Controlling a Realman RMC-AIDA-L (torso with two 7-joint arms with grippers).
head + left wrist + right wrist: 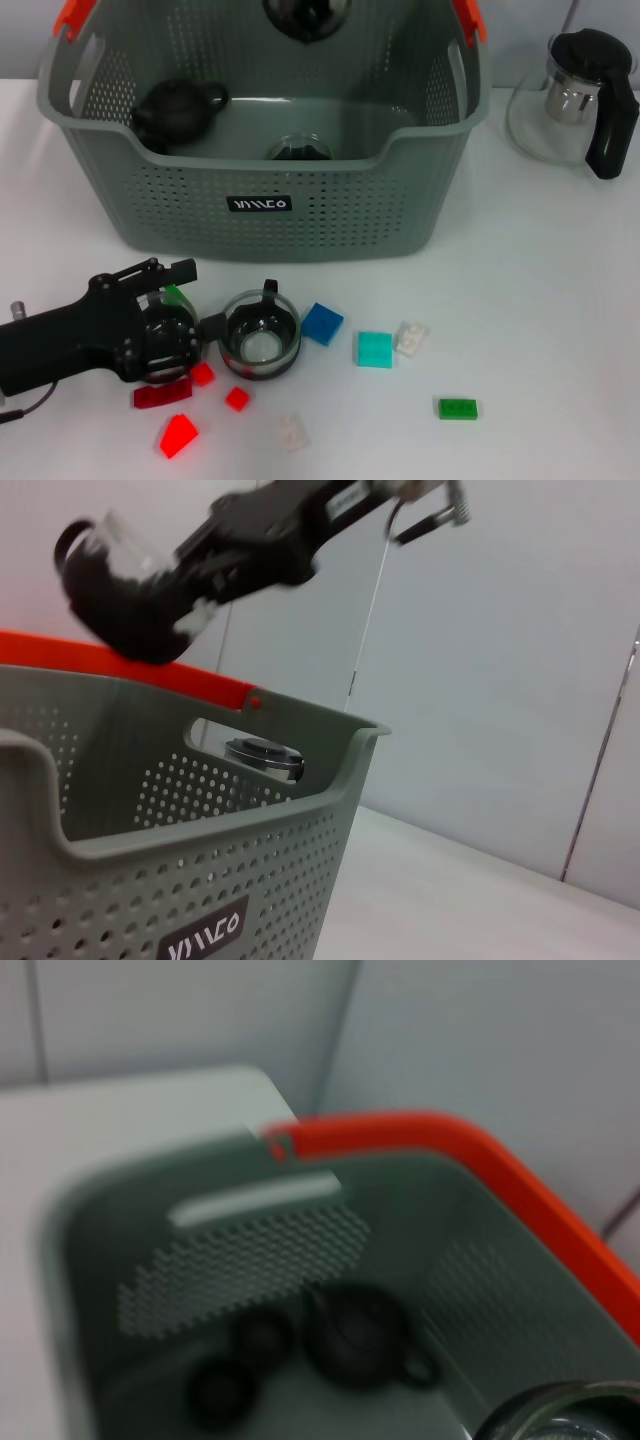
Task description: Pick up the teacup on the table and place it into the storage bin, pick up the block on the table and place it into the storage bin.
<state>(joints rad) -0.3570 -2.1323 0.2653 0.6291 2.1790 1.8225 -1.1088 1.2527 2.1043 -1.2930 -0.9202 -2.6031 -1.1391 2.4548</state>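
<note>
The grey-green storage bin (330, 215) stands at the back of the table. My right gripper (125, 575) hangs above the bin (200, 880), shut on a clear glass teacup (112, 535); that cup's rim (560, 1410) shows in the right wrist view over the bin's inside (250, 1250). A second glass teacup (260, 335) stands on the table in front of the bin. My left gripper (195, 328) hovers above the table to its left. Several blocks lie around, among them a blue block (322, 323) just right of this cup.
Inside the bin sit a black teapot (178, 108) and a glass cup (297, 148). A glass pitcher (575, 100) with a black handle stands at the back right. Cyan (375, 349), white (411, 338), green (457, 408) and red (178, 435) blocks dot the front.
</note>
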